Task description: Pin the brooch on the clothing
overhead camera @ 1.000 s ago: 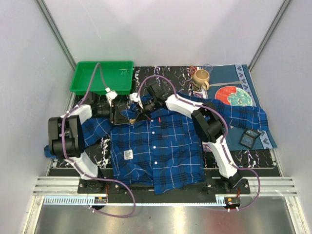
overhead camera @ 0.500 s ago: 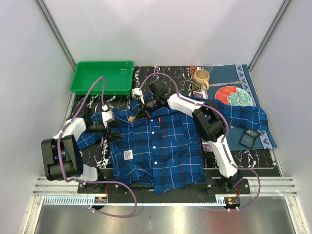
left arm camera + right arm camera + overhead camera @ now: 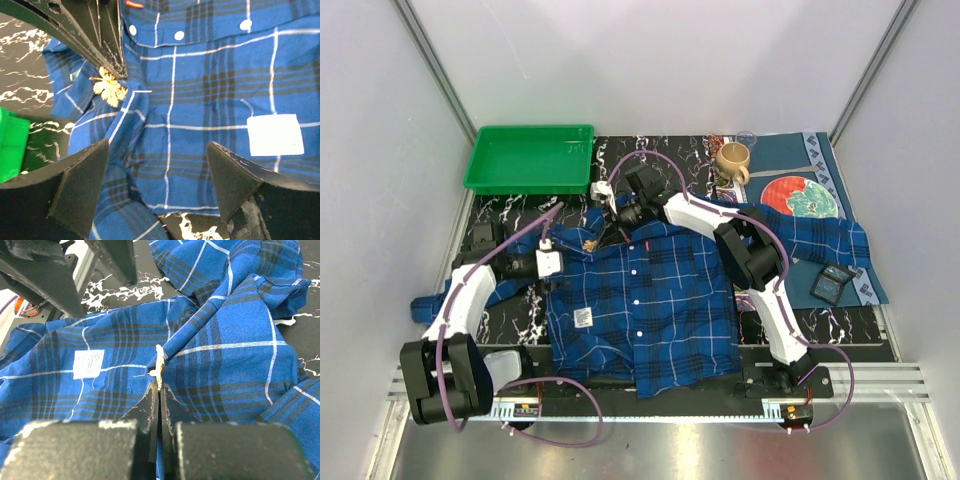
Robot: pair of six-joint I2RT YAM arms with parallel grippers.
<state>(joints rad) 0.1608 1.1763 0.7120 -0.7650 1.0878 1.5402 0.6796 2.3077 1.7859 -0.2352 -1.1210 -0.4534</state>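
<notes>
The clothing [image 3: 650, 300], a blue plaid shirt, lies spread on the dark mat. On its collar fold sits the brooch [image 3: 590, 243], small and pale gold. The right wrist view shows the brooch [image 3: 159, 365] edge-on, a thin pin poking out to its left. My right gripper [image 3: 159, 388] is shut, its tips pinching the brooch's near edge. In the left wrist view the brooch [image 3: 109, 86] lies flat just under those dark fingertips [image 3: 112, 55]. My left gripper [image 3: 157, 185] hangs open above the shirt's edge, holding nothing, back from the collar [image 3: 563, 265].
A green tray [image 3: 528, 188] stands at the back left. A tan mug [image 3: 732, 160], a red patterned plate [image 3: 805, 197] and a dark device [image 3: 833, 283] sit at the right. A white label [image 3: 275, 135] marks the shirt inside.
My left gripper has opened, let go at the collar and drawn back toward the near left. The right gripper has stayed shut at the brooch.
</notes>
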